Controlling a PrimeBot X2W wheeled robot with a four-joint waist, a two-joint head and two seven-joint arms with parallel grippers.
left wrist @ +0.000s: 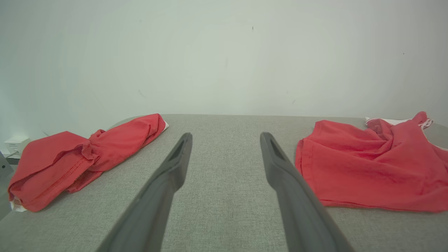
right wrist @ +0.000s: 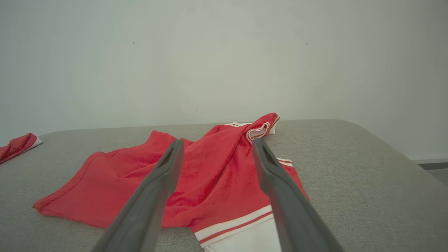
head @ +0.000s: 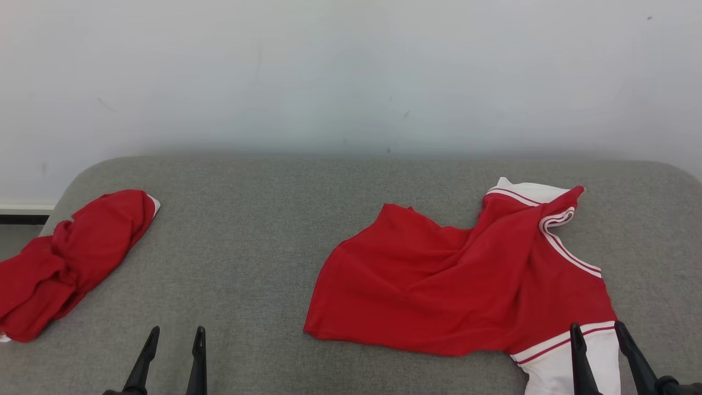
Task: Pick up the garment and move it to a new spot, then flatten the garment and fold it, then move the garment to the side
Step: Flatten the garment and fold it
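**A:** Where's the piece it has to fold?

**B:** The red knit garment with white striped trim (head: 460, 285) lies rumpled on the grey fabric-covered surface (head: 252, 247), straight ahead of the right end effector (head: 596, 329). The white band with the thin red stripe is the part nearest its two dark fingers. Looking along that arm, the band sits between them. The trimmed neck end is bunched up on the far side, toward the pale wall (head: 351, 71).

**A:** Has it got hold of it?

**B:** No. The right end effector's fingers stand spread wide and grip nothing. The tips hang over the white band, but they don't touch the cloth.

**A:** And the other arm?

**B:** The left end effector (head: 177, 332) is spread just as wide, over bare grey fabric, and its fingers are empty. The garment's straight red edge lies off to its right, near but apart.

**A:** What's the red heap over there?

**B:** That's a crumpled red cloth bundle (head: 71, 258). It lies ahead of the left end effector and well off to its left, by the rounded corner of the surface, with a bit of white at its far tip. It's well apart from the garment, with open grey fabric between the two.
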